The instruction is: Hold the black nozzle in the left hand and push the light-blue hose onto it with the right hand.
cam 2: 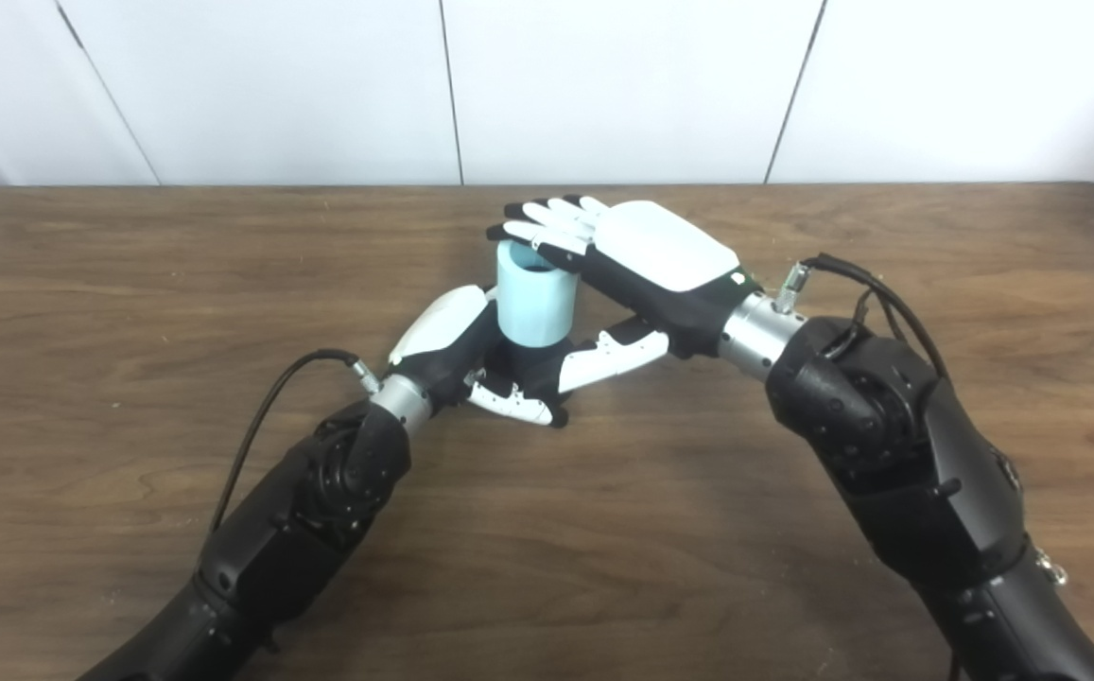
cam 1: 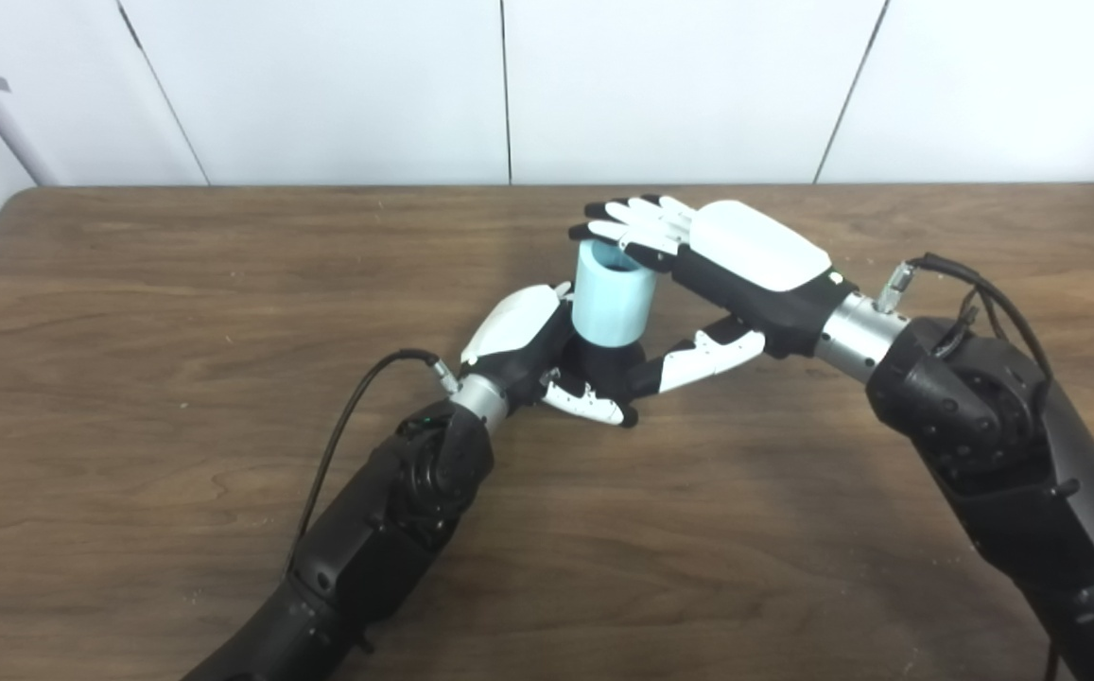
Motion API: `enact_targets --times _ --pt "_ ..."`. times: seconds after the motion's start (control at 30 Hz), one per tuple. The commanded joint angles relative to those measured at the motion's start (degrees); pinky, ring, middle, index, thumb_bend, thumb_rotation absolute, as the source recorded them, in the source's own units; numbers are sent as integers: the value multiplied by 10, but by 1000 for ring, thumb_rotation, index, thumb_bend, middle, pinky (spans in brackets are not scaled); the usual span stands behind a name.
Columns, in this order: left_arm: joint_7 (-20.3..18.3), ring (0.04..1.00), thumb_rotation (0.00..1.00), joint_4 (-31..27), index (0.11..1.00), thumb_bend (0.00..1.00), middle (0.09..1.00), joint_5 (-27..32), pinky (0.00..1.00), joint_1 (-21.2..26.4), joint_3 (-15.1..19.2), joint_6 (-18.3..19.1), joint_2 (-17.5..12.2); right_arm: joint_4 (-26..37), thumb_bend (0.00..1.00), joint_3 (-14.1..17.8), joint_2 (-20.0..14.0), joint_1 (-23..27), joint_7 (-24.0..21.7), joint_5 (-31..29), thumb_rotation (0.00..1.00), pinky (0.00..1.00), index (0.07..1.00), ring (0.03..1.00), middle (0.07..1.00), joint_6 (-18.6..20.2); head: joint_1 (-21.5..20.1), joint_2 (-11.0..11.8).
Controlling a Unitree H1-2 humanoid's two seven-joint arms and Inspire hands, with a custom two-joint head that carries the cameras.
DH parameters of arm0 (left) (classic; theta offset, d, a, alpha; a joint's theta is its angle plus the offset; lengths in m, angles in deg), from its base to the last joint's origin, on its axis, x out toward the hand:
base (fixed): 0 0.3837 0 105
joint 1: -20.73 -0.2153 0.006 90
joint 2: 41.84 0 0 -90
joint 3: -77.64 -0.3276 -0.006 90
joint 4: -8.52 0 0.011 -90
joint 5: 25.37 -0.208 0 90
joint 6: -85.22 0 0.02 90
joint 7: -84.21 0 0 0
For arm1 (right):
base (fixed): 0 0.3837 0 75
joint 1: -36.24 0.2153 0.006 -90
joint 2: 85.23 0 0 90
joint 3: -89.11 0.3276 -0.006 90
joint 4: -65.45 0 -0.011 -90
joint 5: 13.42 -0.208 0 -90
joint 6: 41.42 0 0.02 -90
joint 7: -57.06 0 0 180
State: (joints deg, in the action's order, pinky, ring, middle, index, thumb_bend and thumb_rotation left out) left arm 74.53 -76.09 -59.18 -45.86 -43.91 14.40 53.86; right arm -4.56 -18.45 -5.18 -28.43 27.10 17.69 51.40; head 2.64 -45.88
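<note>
The light-blue hose, a short wide tube, stands upright at the table's middle with its open end up. Its lower end sits over the black nozzle, of which only a dark base shows. My left hand is part open around the nozzle from the left, fingers curled around the front of the base. My right hand lies flat and open above the hose, its fingers stretched over the hose's top rim. Its thumb points left, low beside the nozzle. How far the nozzle reaches inside the hose is hidden.
The brown wooden table runs to a white panelled wall at the back. A black cable loops off my left wrist, and another off my right forearm. Both forearms cross the near half of the table.
</note>
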Motion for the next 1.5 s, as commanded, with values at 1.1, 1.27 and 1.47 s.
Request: enact_targets --times 1.1,1.27,1.47 --pt "-62 988 43 69 480 523 852 -13 1000 -55 -20 56 -36 -63 520 181 130 -85 160 -135 1000 818 931 906 942 131 1 2" --pt "-59 981 48 74 488 523 855 -22 1000 -51 -26 58 -34 -57 519 170 121 -94 154 -135 1000 823 931 906 941 127 2 2" --pt "-49 975 28 73 696 812 876 -29 1000 -49 -22 69 -29 -50 533 163 112 -97 150 -139 1000 824 931 906 941 129 2 2"
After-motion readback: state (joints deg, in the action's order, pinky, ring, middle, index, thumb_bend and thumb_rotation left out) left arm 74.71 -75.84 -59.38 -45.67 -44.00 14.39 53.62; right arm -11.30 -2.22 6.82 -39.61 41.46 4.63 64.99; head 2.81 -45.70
